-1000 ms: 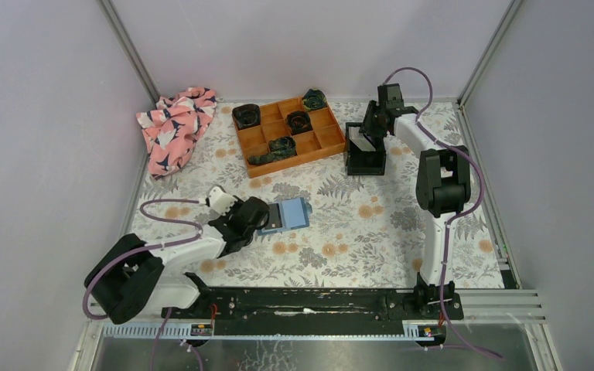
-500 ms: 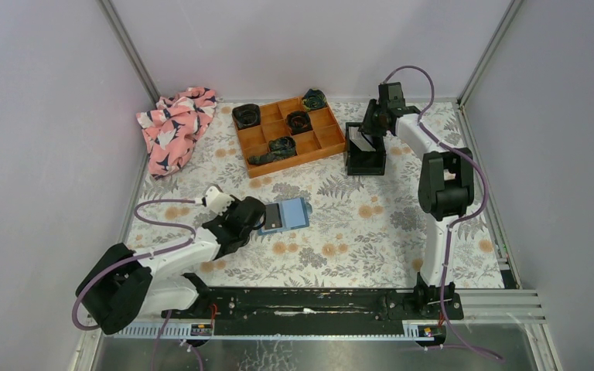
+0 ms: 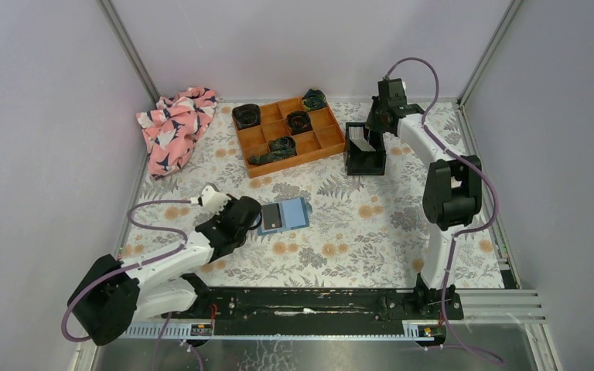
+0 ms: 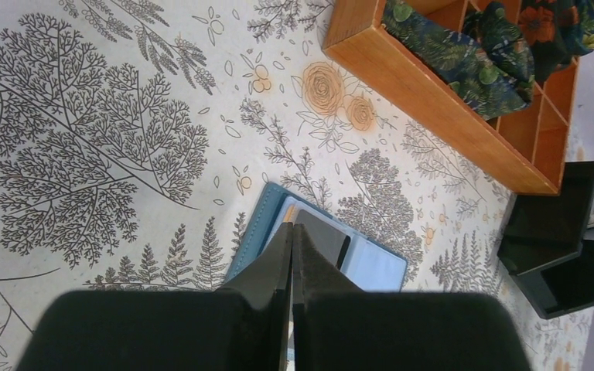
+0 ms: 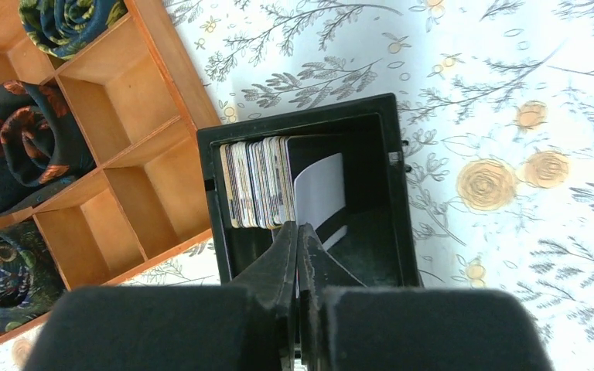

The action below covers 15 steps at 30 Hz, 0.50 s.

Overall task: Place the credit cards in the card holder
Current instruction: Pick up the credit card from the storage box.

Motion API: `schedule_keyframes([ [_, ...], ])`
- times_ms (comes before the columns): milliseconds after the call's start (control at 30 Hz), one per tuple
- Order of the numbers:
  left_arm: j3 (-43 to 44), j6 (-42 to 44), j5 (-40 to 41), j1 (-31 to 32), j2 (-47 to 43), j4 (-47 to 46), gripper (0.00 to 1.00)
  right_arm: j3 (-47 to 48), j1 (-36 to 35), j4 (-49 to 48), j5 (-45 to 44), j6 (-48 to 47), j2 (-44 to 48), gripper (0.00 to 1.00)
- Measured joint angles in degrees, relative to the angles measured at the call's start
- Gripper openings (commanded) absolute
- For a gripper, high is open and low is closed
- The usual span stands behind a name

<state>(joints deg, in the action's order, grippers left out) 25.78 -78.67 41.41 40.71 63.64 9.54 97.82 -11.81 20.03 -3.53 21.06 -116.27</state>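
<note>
Right hand [image 5: 298, 229] closed, tips at credit cards [image 5: 255, 184] upright on edge in black bin [image 5: 302, 125], one aslant.

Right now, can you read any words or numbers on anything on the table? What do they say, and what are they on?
No text here can be read.
credit cards in the black bin: mostly edges show, any print too small to read.
pale card leaning beside them: its face looks blank.
card holder: no words or numbers visible.
dark card in the holder: nothing readable.
</note>
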Motion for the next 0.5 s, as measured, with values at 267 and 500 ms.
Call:
schedule_keyframes([
  [267, 0.00, 3.41, -1.73, 0.00, -5.01, 0.52, 0.07, -5.18, -2.71, 1.62, -5.97, -1.49, 8.66, 0.00],
  [500, 0.00, 9.79, -5.29, 0.00, -10.75, 0.20, 0.16, -15.06, -6.21, 2.03, -6.86, -1.70, 20.61, 0.00],
])
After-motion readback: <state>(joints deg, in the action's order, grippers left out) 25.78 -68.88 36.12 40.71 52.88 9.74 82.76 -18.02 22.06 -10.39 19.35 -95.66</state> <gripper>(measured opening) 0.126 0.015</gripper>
